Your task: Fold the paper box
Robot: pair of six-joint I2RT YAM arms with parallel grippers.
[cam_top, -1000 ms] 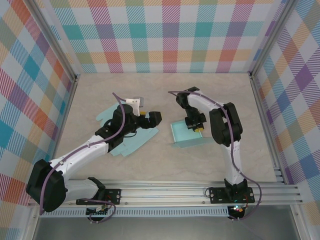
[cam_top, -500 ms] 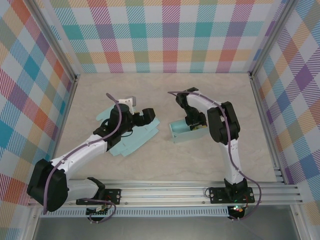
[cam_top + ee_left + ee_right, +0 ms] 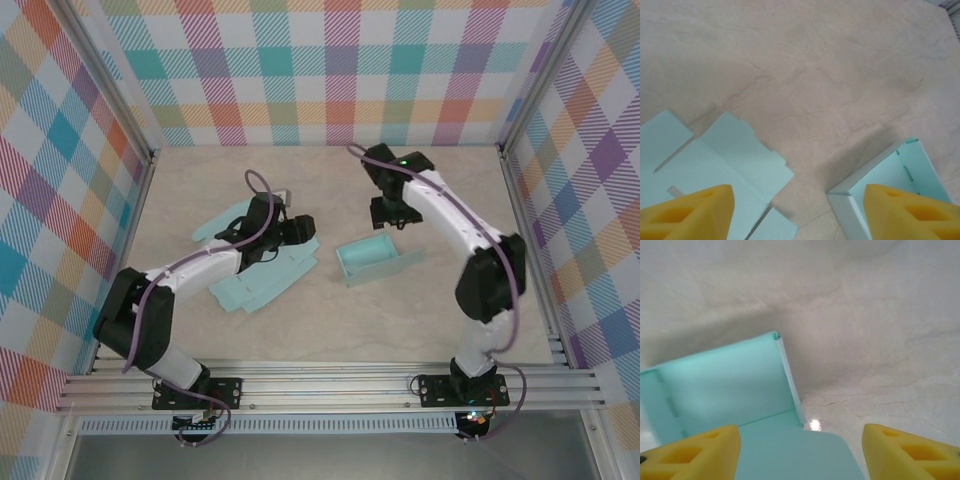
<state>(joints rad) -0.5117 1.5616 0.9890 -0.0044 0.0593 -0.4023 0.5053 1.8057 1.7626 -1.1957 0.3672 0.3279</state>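
Paper box: pale mint, partly folded, open top up, walls raised, one flap standing up along its front. Sits just right of the table centre.

Flat sheet: same mint, unfolded, tabs splayed, left of table centre.

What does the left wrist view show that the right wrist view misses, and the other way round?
Left wrist view adds: a flat mint-green paper sheet with notched flaps, lying apart from the partly folded mint-green paper box. Right wrist view adds: the box's raised front flap and a glare spot on the beige marble-patterned tabletop. Shared: the box, the tabletop, and yellow fingertips standing apart with nothing gripped, on the left gripper and the right gripper.
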